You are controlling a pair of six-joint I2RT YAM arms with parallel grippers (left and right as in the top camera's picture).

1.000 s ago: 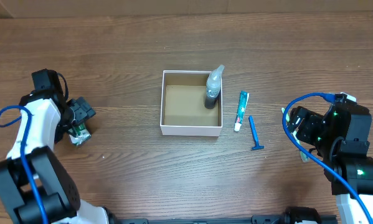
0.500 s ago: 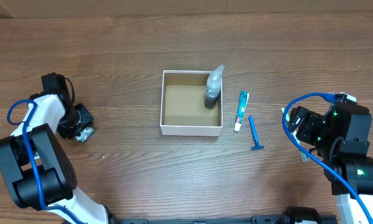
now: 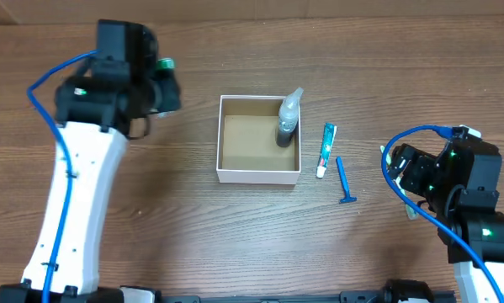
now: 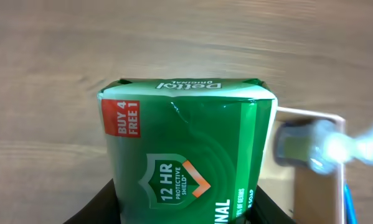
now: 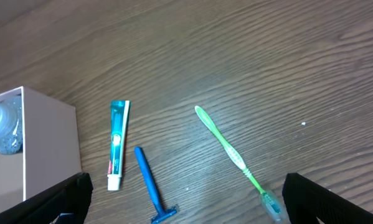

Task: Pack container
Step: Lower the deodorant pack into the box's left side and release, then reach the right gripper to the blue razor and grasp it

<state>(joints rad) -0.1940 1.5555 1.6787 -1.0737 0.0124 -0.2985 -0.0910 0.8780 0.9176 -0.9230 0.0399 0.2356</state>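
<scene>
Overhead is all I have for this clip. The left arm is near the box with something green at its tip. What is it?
Observer: The left wrist view shows the left gripper shut on a green Dettol soap pack marked "Buy 4 Free 1".
Operator: Anything left to pack besides the toothpaste and razor?
Observer: Yes. The right wrist view shows a green toothbrush lying apart from the razor.
Operator: Is the right gripper holding anything?
Observer: No, the right gripper is open and empty.
</scene>
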